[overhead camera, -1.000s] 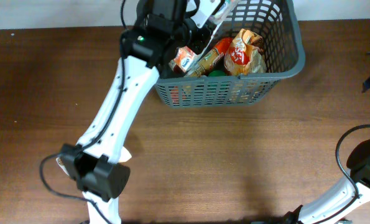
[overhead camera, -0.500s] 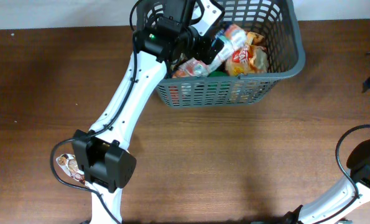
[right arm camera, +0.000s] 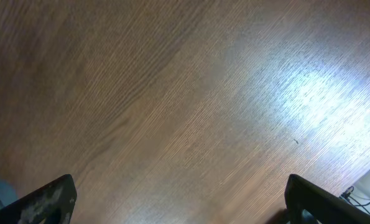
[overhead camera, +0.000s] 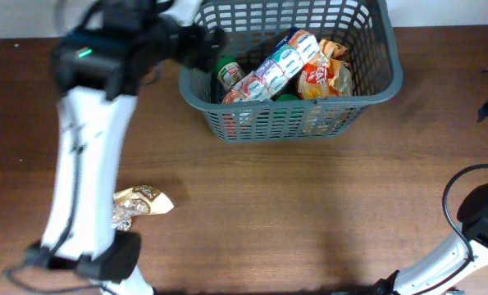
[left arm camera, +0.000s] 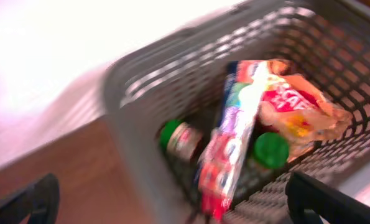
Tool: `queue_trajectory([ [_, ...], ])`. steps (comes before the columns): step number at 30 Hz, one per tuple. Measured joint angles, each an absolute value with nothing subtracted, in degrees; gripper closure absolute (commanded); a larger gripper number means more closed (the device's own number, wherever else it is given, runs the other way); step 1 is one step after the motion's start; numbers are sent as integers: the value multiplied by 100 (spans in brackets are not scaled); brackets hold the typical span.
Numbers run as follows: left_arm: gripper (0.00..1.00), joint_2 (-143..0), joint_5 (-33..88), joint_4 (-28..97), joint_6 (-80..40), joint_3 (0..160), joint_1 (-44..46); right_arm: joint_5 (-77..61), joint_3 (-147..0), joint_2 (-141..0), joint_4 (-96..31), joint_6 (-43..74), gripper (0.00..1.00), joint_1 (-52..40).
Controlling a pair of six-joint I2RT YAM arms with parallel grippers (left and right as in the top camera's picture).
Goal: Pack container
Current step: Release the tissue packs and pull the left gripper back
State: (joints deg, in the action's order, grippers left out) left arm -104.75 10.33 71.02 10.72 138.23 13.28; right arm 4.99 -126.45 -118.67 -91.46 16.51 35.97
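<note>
the container [overhead camera: 367, 94] stands at the far edge of the table [overhead camera: 309, 205], its back rim cut off. the left gripper [left arm camera: 175, 202], blurred, is spread wide and empty near its rim. the right gripper [right arm camera: 188, 202] is spread too, over the table.

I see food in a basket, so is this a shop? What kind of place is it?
Probably a robot test room, not a shop: a white robot arm over a bare wooden table, loose cables, and just one grey basket of groceries.
</note>
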Motion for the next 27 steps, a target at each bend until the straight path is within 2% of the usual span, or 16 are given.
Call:
queue_trajectory([
  [5, 1, -9795, 504, 7881, 460, 13939, 840, 499, -12645, -11867, -9148, 1651, 1, 3597],
  [15, 1, -9730, -91, 9631, -593, 13915, 261, 499, -12645, -11867, -9146, 1651, 1, 3597],
  [22, 1, -9717, -239, 9649, -1968, 13487, -64, 499, -12645, -11867, -9146, 1649, 1, 3597],
  [27, 1, -9609, -357, 9651, -3636, 12436, -235, 499, -12645, -11867, -9144, 1649, 1, 3597],
])
